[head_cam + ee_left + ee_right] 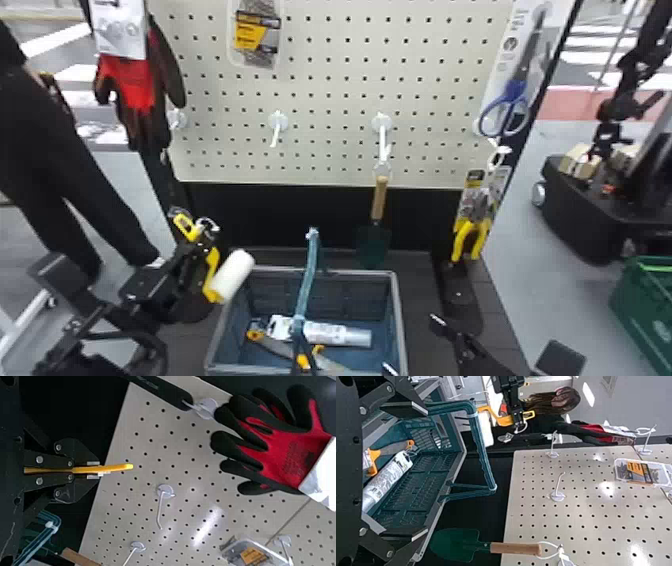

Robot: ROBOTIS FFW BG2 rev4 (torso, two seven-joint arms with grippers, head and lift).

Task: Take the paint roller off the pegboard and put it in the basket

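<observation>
The paint roller (233, 276) is off the pegboard (430, 110), pinched in my left gripper (95, 470); getting it into the basket (360, 272) remains, my right gripper (420, 471) spread.

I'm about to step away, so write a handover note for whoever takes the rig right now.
Left hand: shut on the paint roller.
Right hand: open, empty, near the basket.
Done: roller off the pegboard, held near the basket's left rim.
Left: get it over the basket, lower, release. The raised basket handle might get in the way.
</observation>
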